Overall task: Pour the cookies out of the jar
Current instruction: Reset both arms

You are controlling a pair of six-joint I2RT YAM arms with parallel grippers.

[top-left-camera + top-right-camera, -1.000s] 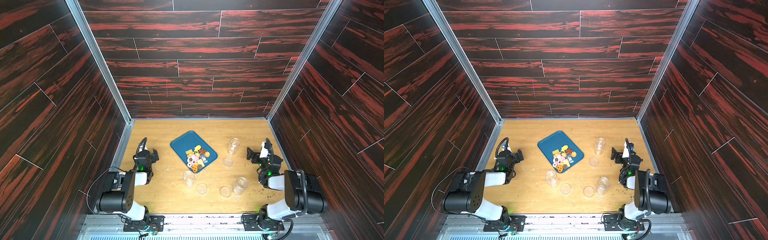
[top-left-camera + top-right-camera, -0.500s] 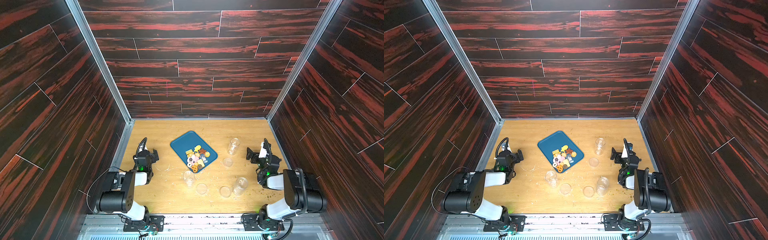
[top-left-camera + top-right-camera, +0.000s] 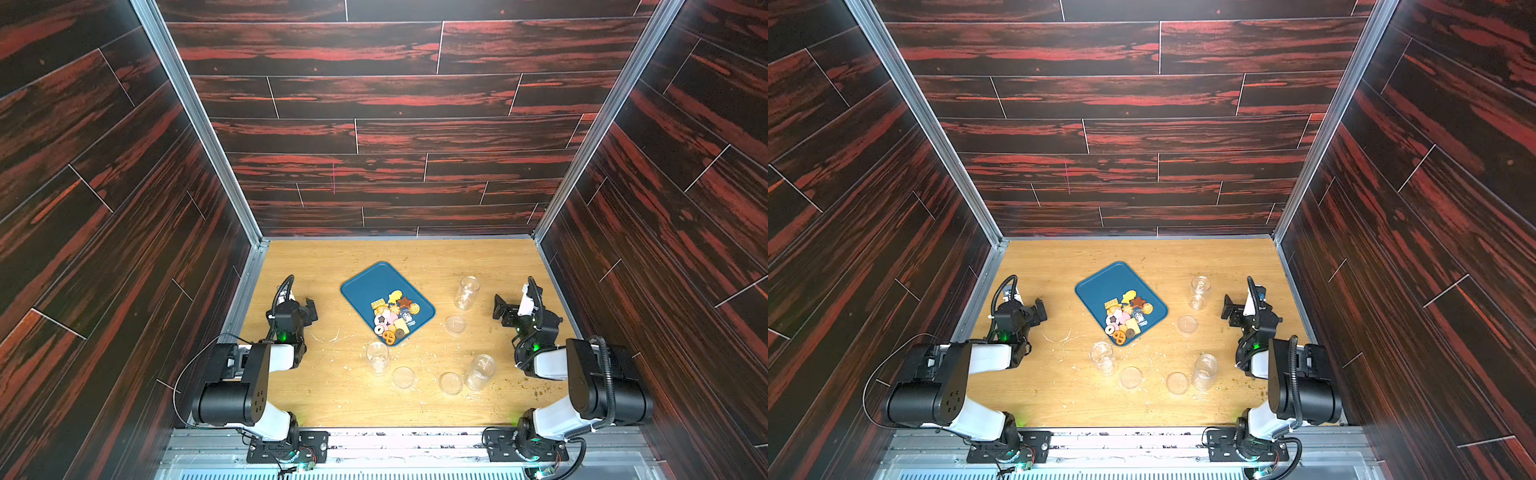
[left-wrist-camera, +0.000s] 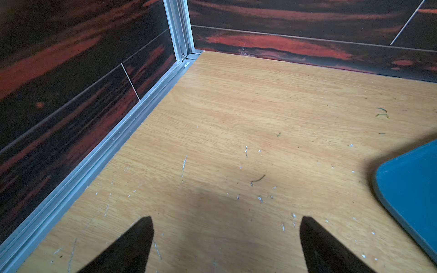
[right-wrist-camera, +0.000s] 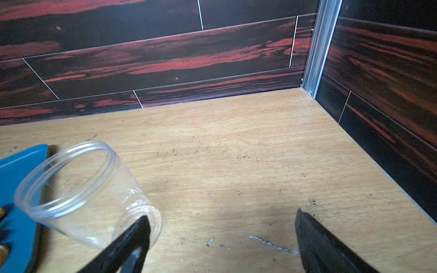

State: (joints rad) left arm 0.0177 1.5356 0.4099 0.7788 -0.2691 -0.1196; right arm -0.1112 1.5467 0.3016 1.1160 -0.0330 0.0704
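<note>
No item has moved since the earlier frame. Left tool [image 3: 309,307] and right tool [image 3: 500,307] flank the tray [image 3: 365,286], wide open, empty. Cookies [image 3: 392,316] lie on the tray: pouring appears complete.

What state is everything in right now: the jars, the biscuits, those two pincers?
cookies: out of the jars, piled at one end of the blue tray.
jars: upright, lids off, apparently empty.
lids: lying flat on the table.
left pincer: open, holding nothing.
right pincer: open, holding nothing.
</note>
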